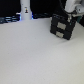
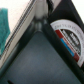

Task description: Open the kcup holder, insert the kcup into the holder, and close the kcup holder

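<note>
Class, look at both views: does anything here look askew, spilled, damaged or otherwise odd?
The kcup holder looks askew. In the exterior view its two drawer fronts slant instead of sitting square, just below the gripper. The blur hides whether it is tipped or only turned. No spill or damage shows.

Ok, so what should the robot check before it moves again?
1. Gripper close to the kcup holder: ok, it is right above it.
2. Holder's drawers open: cannot tell, too blurry.
3. Gripper open or shut: cannot tell.
4. Kcup found: cannot tell; only a blurred green patch shows in the wrist view.
5. White part of a robot arm out of the way: ok, it stands apart, toward the exterior view's left.
</note>
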